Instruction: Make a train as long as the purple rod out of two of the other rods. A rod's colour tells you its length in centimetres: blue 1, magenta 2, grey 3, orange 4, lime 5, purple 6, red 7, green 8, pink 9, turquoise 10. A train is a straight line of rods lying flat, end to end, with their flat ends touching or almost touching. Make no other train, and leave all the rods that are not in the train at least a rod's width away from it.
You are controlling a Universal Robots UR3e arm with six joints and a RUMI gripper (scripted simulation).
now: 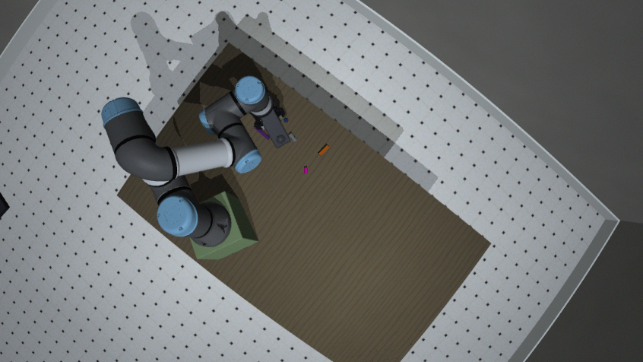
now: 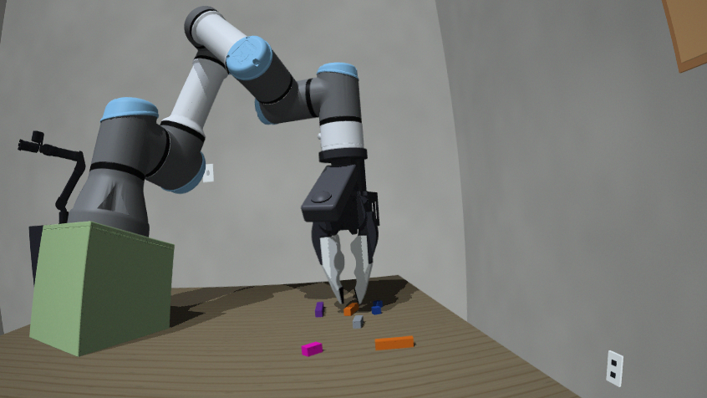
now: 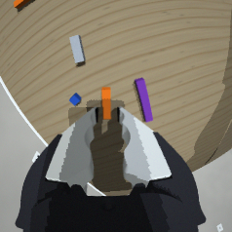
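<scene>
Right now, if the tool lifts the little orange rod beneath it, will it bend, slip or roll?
The orange rod looks like a rigid, square-edged block, so it likely won't bend or roll. Being small, it is probably light. Its faces look smooth and the tool seems to straddle only one end, so it might pivot or slip.
</scene>
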